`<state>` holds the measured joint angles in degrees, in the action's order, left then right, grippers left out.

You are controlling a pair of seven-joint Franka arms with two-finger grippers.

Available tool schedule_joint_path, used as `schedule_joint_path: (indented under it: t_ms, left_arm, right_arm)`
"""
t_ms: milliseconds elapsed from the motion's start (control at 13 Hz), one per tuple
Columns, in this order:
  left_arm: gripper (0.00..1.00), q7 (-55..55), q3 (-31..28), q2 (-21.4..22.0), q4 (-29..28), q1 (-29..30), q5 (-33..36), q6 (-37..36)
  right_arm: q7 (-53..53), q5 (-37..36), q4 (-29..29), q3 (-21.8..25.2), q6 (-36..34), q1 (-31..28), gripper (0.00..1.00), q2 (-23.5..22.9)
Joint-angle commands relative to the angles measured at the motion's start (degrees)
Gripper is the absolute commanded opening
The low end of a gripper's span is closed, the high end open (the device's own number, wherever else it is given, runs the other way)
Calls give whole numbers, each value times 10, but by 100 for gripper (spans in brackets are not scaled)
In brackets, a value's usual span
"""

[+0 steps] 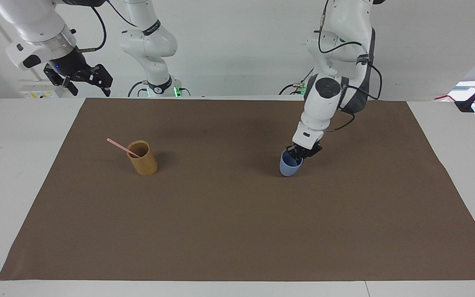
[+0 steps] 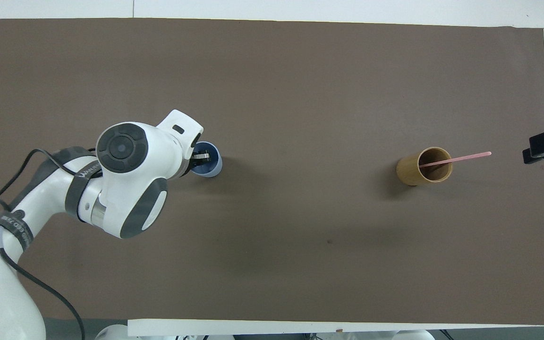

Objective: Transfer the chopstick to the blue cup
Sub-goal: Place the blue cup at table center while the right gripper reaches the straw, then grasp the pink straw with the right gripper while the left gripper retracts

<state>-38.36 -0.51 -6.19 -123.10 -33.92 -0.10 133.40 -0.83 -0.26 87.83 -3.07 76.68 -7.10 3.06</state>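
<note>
The left gripper's jaws were clamped on the rim of the small light blue tapered plastic cup, tilted on the brown mat covering the counter. Well apart, toward the right arm's end, the thin pale pink chopstick leaned in the tan bamboo cylindrical holder. The right gripper waited with jaws spread wide and empty, high up by the middle of the mat's right end.

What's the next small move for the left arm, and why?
Probably set the cup down here and let go. The left gripper is shut on the cup's rim, well short of the holder, where the chopstick leans. The right gripper waits open.
</note>
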Motion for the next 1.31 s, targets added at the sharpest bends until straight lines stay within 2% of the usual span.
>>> schedule_joint_path:
  t_ms: [0,77,154,231,308,385,462,538,692,846,1000,1077,1231]
  left_arm:
    - [0,-19,-10,-16,12,-27,-7,2]
    - [1,-19,-10,-15,12,-33,-7,2]
    - [8,-19,-10,-15,11,-32,-8,2]
    - [31,-18,-11,-15,11,-32,-7,4]
    - [78,-16,-12,-16,13,-30,-7,8]
    - [100,-14,-12,-18,22,-27,-7,2]
    - [100,-13,-12,-11,33,-26,-7,-8]
    - [100,-12,-15,4,49,-21,-7,-45]
    - [100,-11,-16,16,119,-3,-6,-155]
    - [100,11,-17,19,187,40,-1,-248]
    - [100,114,-19,57,201,115,-1,-291]
    - [100,188,-19,81,207,164,0,-325]
    - [100,339,-19,82,273,243,31,-428]
  right_arm:
    - [-9,11,16,-1,6,-5,100,13]
    - [-10,11,16,-1,6,-5,100,13]
    - [-10,11,16,-1,6,-5,100,13]
    - [-9,11,16,0,6,-5,100,13]
    - [-9,11,16,0,6,-5,100,13]
    - [-9,11,18,1,-5,-7,100,14]
    - [-21,11,24,2,-32,-11,100,19]
    - [-45,11,29,2,-10,-11,100,20]
    - [-69,15,91,3,94,-12,100,31]
    - [-140,53,158,4,174,-18,100,27]
    - [-152,82,229,6,266,-27,100,18]
    - [-188,109,241,6,281,-47,100,1]
    - [-253,158,250,6,305,-71,100,-25]
